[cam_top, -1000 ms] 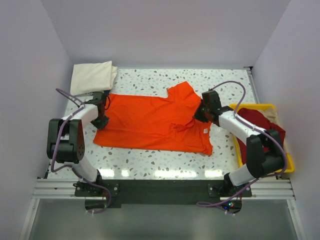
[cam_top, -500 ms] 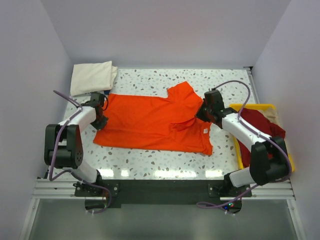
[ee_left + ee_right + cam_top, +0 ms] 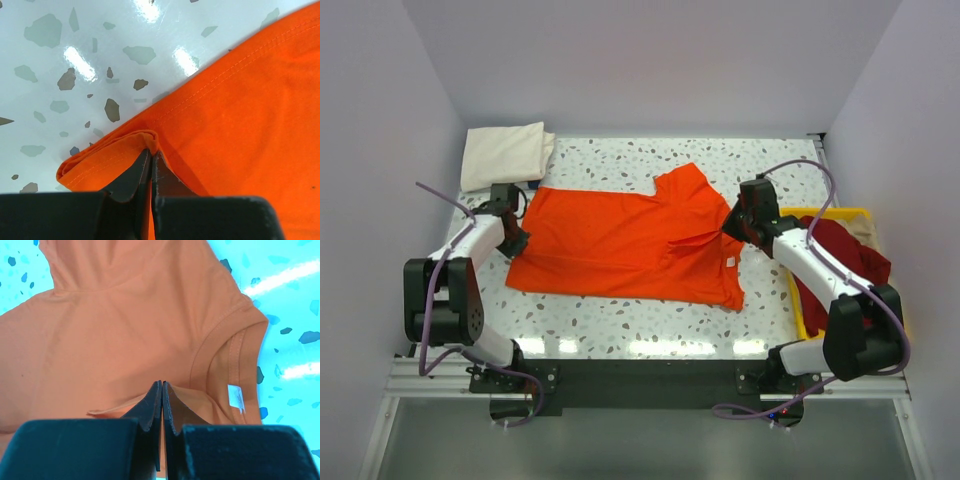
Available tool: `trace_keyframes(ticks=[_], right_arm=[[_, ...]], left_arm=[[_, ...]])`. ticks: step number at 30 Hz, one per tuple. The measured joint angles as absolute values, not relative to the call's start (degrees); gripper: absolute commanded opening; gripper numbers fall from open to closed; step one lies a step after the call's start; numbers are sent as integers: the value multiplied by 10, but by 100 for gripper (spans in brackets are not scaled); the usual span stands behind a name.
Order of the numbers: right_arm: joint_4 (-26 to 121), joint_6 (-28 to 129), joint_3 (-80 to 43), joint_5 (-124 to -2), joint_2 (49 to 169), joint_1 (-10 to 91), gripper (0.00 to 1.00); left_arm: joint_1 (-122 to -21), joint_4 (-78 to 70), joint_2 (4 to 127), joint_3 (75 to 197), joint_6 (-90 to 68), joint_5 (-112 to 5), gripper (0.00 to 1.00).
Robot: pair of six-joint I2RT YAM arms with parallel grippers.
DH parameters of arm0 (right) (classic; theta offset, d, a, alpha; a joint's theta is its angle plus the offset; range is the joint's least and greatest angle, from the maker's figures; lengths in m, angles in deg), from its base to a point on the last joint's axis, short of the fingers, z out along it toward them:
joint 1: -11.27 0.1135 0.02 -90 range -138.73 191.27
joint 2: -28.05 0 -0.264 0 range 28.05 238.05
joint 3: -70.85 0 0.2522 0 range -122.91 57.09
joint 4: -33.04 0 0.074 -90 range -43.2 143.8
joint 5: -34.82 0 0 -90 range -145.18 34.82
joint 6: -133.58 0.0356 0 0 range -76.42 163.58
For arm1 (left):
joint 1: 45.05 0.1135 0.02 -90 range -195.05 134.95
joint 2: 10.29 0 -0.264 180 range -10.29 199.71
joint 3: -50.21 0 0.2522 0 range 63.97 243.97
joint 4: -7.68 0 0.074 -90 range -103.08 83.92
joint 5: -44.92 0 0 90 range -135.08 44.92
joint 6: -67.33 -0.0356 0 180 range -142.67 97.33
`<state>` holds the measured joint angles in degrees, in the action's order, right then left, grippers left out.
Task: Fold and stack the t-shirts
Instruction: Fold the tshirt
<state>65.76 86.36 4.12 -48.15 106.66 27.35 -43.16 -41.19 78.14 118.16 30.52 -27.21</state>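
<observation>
Top view — orange shirt [image 3: 620, 250] lies spread flat in the middle of the speckled desk [image 3: 620, 160], neck toward my right side, one sleeve pointing to the far edge. The cream shirt [image 3: 505, 153] sits folded at the far left corner, apart from the orange one. The dark red shirt [image 3: 840, 245] is bunched in the yellow tray [image 3: 840, 211] at the right edge of the desk. My left claw [image 3: 518, 242] is at the shirt's left hem; my right claw [image 3: 727, 228] is at the neck end, just beside the collar.

Left wrist view — my fingers [image 3: 127, 177] are pressed together on a small raised fold of the orange hem. Stitched edge runs diagonally away from the pinch; bare desk beyond it.

Right wrist view — fingers [image 3: 150, 410] closed tight, a thin ridge of orange cloth caught between the tips, just below the collar band. White neck label [image 3: 235, 397] shows inside the collar, to the right of the pinch. Cloth ahead is lightly creased, otherwise flat.
</observation>
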Motion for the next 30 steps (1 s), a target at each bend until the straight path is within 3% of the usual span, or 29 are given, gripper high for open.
trace_keyframes(ticks=[30], right_arm=[[676,858,28,-472,1070,235,0]], left_arm=[[-423,-394,808,1208,287,-301,0]])
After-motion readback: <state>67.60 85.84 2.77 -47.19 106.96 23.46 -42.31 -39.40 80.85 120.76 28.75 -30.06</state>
